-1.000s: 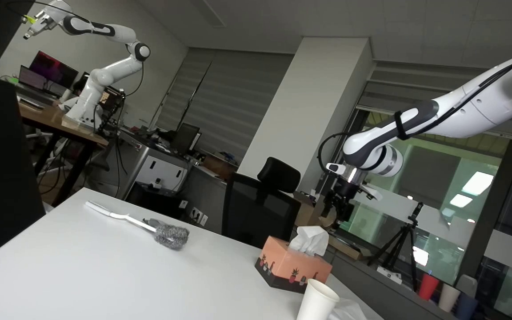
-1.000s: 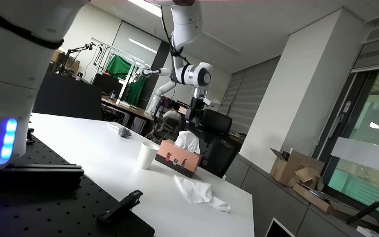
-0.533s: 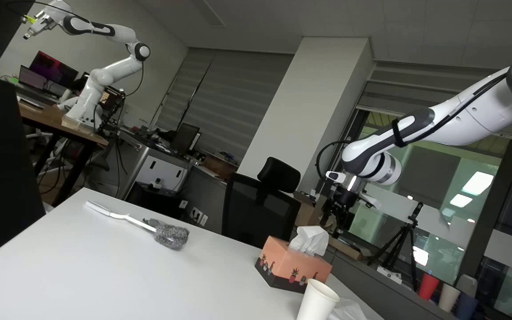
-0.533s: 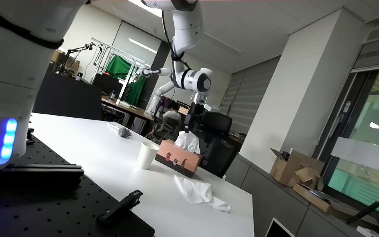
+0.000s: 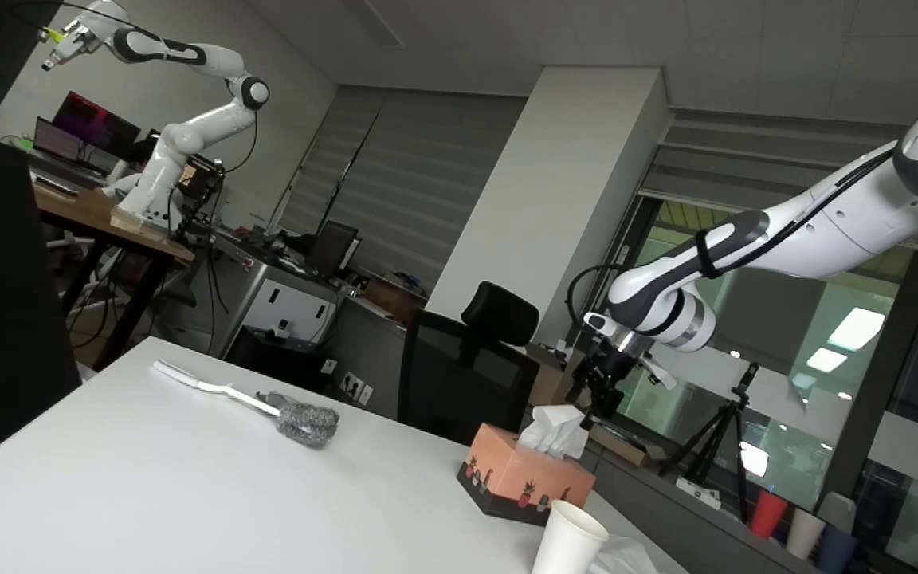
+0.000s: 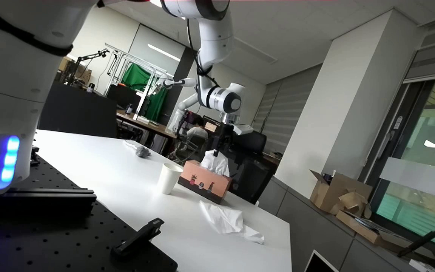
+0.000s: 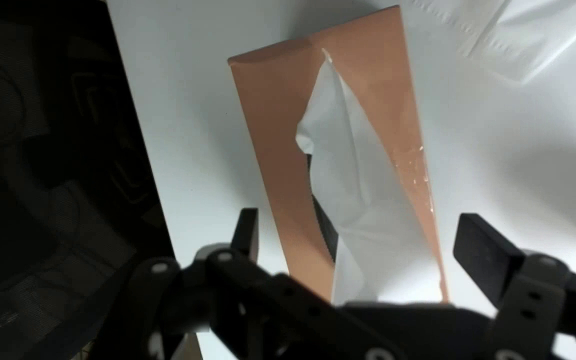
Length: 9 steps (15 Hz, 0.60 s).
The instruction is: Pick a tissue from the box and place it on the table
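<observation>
An orange tissue box [image 5: 527, 478] with a dark base stands on the white table [image 5: 228, 494], near its edge. It shows in both exterior views [image 6: 206, 181] and in the wrist view [image 7: 268, 165]. A white tissue [image 7: 363, 185] sticks up from its slot, also seen in both exterior views [image 5: 555, 430] [image 6: 216, 164]. My gripper [image 7: 360, 232] is open, its fingers on either side of the box and tissue in the wrist view, with nothing between them held. In an exterior view the fingers [image 6: 216, 149] overlap the tissue's top; contact cannot be told.
A white paper cup [image 6: 169, 177] stands beside the box. A loose crumpled tissue [image 6: 227, 219] lies on the table near the box. A grey-headed brush [image 5: 307, 422] lies farther along the table. A black chair [image 5: 467, 375] stands behind the table edge.
My gripper has moved down toward the tissue and tilted over the last second. The box, tissue, cup and brush have not moved.
</observation>
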Tool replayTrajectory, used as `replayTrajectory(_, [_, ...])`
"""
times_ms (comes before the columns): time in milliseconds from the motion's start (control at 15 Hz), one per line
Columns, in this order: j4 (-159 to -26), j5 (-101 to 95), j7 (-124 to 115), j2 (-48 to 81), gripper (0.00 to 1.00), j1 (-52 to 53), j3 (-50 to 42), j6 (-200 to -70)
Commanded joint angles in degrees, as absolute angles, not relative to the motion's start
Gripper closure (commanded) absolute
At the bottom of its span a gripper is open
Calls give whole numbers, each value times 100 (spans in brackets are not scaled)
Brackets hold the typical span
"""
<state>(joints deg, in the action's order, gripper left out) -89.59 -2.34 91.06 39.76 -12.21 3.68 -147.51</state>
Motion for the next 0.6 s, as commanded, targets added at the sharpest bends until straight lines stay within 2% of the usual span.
replayTrajectory(0, [-8928, -133, 9064, 4105, 0, -1311, 503, -15089])
replayTrajectory(533, [-8923, -131, 8724, 4201, 0, -1302, 569, -15846])
